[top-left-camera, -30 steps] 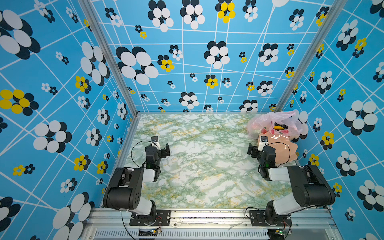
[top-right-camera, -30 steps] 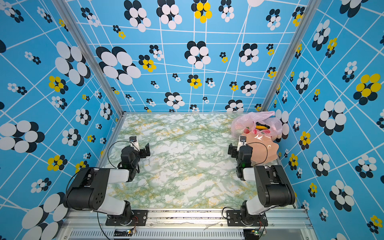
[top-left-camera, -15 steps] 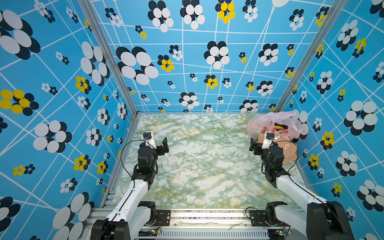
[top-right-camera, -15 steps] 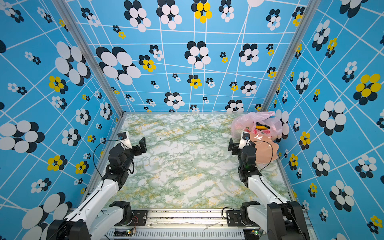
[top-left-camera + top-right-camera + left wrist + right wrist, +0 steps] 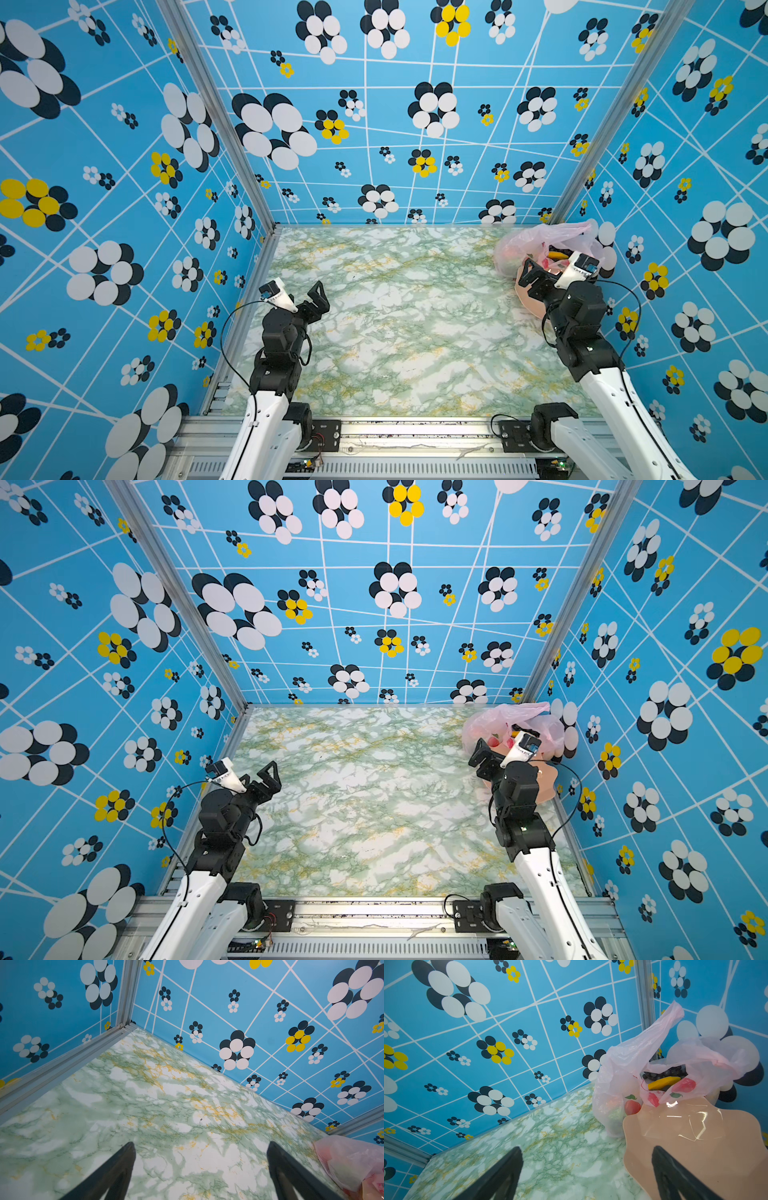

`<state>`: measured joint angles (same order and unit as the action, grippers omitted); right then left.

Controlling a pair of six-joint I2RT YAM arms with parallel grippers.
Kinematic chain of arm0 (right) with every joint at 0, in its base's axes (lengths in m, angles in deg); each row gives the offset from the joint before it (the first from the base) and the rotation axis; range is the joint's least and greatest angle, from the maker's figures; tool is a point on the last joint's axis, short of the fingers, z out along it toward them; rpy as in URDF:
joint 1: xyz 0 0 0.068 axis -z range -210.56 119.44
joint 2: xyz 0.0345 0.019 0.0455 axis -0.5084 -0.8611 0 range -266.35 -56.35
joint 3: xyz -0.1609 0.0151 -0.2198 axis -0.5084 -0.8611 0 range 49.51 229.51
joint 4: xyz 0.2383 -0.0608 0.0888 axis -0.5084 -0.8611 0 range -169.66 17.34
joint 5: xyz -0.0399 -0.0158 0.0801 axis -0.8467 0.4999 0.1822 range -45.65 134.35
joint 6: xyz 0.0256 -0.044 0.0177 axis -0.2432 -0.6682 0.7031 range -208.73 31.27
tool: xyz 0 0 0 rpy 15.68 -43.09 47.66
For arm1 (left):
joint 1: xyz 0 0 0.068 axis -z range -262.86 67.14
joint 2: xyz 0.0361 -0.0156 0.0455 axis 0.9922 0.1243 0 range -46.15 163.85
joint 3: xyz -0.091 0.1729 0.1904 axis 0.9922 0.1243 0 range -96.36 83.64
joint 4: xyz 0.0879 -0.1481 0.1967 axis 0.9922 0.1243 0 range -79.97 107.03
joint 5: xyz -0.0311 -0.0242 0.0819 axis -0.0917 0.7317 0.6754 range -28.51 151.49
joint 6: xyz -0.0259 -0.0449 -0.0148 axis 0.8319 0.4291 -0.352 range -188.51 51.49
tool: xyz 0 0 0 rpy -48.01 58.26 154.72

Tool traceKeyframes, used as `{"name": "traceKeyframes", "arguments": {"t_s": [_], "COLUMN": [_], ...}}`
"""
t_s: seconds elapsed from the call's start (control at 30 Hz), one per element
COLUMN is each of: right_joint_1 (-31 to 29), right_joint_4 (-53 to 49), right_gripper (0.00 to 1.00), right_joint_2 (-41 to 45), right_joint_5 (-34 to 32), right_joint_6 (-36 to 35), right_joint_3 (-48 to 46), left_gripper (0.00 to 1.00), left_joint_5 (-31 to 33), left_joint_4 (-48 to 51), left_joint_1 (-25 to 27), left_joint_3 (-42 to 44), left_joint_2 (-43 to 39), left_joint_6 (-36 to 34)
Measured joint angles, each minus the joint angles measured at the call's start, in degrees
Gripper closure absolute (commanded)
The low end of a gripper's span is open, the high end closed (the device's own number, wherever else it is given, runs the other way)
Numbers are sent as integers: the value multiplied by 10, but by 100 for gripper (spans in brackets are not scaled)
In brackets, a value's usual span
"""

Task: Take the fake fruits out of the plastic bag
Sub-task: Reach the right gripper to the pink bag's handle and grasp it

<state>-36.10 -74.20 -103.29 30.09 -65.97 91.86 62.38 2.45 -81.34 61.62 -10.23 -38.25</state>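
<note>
The counter (image 5: 395,324) lies open across the left and middle; the bag (image 5: 536,243) and the bowl (image 5: 546,787) crowd the far right corner.

Both top views look steeply down; both wrist views skim the table (image 5: 166,1126), sharing the plastic bag (image 5: 623,1064).

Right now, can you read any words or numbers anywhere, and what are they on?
None can be read.
The plastic bag carries only fruit pictures and thin red marks, too blurred to read.
The bowl is plain.
The walls show only flowers and lines.
</note>
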Motion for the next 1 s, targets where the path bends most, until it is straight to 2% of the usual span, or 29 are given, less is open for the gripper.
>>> {"name": "traceKeyframes", "arguments": {"t_s": [0.1, 0.23, 0.5, 0.8, 1.0], "right_joint_1": [0, 1, 27, 58, 80], "right_joint_4": [-14, -10, 77, 236, 283], "right_gripper": [1, 1, 1, 1, 1], "right_joint_2": [-48, -107, -275, -411, -500], "right_joint_5": [-26, -76, -152, -148, -132], "right_joint_6": [0, 0, 24, 21, 21], "right_joint_3": [48, 67, 89, 135, 196], "left_gripper": [1, 1, 1, 1, 1], "left_joint_5": [-27, -40, -47, -61, -61], "left_joint_4": [5, 5, -9, -44, -68], "left_joint_1": [2, 20, 45, 45, 46], "left_joint_3": [2, 2, 15, 42, 52], "left_joint_2": [18, 48, 64, 79, 89], "left_joint_6": [2, -8, -51, -63, -64]}}
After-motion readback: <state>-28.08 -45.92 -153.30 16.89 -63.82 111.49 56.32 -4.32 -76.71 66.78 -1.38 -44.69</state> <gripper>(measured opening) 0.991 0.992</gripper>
